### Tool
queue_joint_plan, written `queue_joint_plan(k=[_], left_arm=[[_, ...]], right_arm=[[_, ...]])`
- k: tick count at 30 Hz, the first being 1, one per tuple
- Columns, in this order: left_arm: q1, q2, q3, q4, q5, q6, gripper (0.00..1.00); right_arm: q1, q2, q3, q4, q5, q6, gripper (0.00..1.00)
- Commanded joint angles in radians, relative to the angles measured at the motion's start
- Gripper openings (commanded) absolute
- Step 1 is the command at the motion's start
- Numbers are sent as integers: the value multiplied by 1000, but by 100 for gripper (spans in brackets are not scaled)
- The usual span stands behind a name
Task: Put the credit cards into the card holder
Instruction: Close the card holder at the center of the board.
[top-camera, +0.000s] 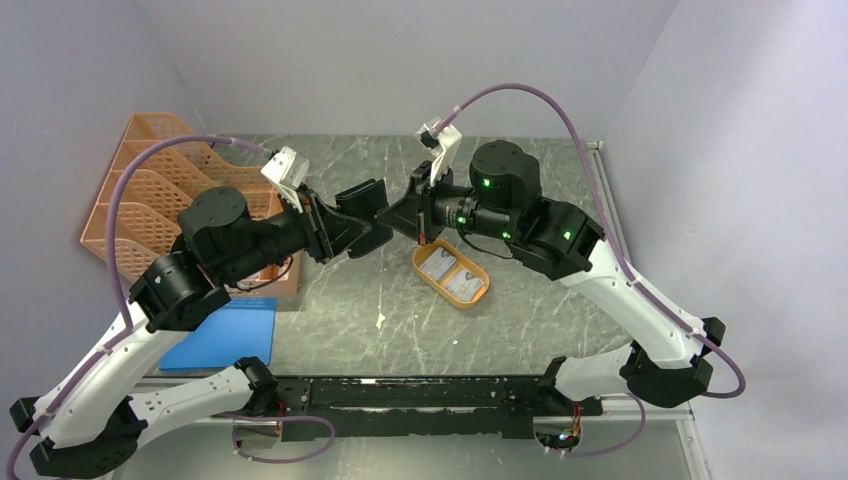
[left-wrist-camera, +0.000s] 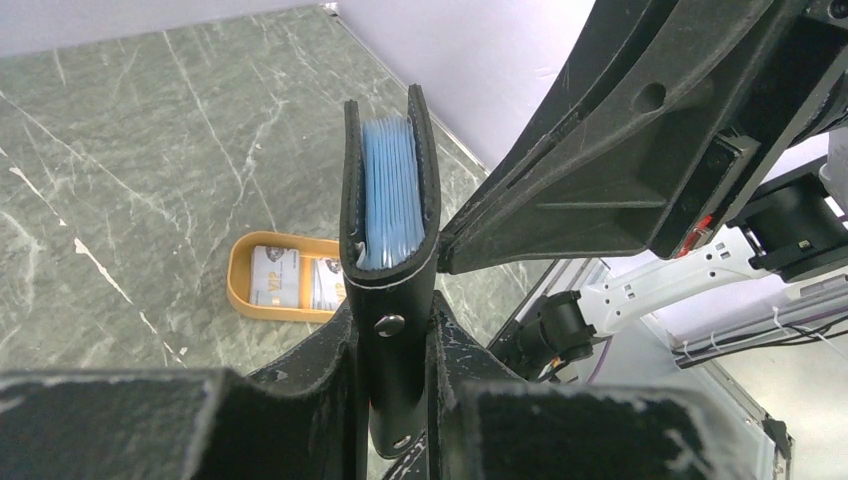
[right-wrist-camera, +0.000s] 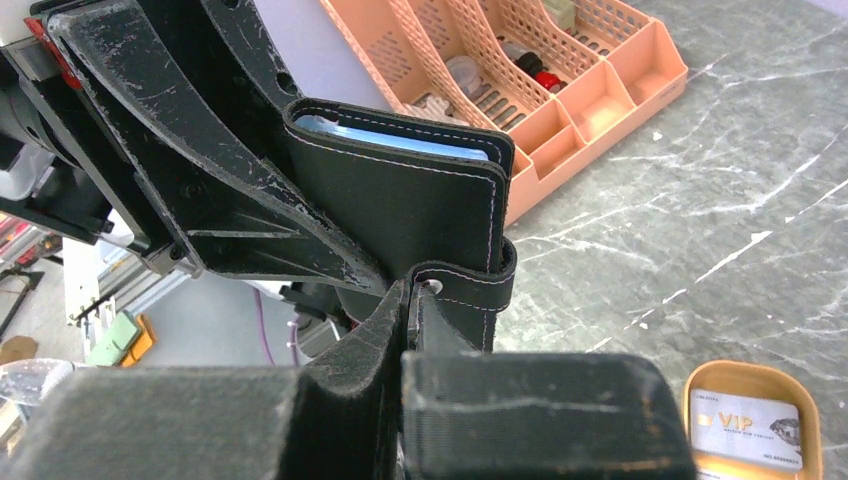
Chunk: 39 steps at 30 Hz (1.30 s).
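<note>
The card holder (top-camera: 365, 205) is a black wallet held in the air between both arms. In the left wrist view it (left-wrist-camera: 390, 200) stands on edge, slightly parted, with bluish pockets showing between the covers. My left gripper (left-wrist-camera: 392, 330) is shut on its lower end, at the snap strap. My right gripper (right-wrist-camera: 415, 300) is shut on the wallet's snap tab (right-wrist-camera: 480, 285); the wallet (right-wrist-camera: 400, 210) stands just beyond it. In the top view the left gripper (top-camera: 345, 232) and right gripper (top-camera: 402, 215) meet at the wallet. Two pale credit cards (top-camera: 450, 272) lie in the orange oval tray (top-camera: 420, 262); they also show in the wrist views (left-wrist-camera: 275, 277) (right-wrist-camera: 745, 425).
An orange mesh organiser (top-camera: 150, 190) with small items stands at the back left, also in the right wrist view (right-wrist-camera: 520, 80). A flat blue pad (top-camera: 225, 335) lies near the left arm. The oval tray (left-wrist-camera: 240, 290) sits on the marbled table below the wallet.
</note>
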Motion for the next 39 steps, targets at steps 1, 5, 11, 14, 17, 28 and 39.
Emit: queue_joint_plan(k=[1,5,11,14,17,28,39], left_arm=[[-16,-2,38,191,235,-29,5],[-16,-2,45,205,277,-36,5],[-15,-6,59,233,338,-58,5],[-16,-7,62,254,363,-72,5],[-15,-6,66,271,386,-88,5],[-16,-13,72,336,450,-153,5],[-15,-72,49,-74,-166,1,5]], right_arm=[[19,63,10,-11,13,22,0],[26,80,23,-16,27,32,0],[32,113,45,-34,47,45,0],[37,124,49,-34,51,51,0],[45,138,58,-41,62,56,0],[51,163,77,-46,79,71,0],[50,-38,-12,-63,-78,44,79]])
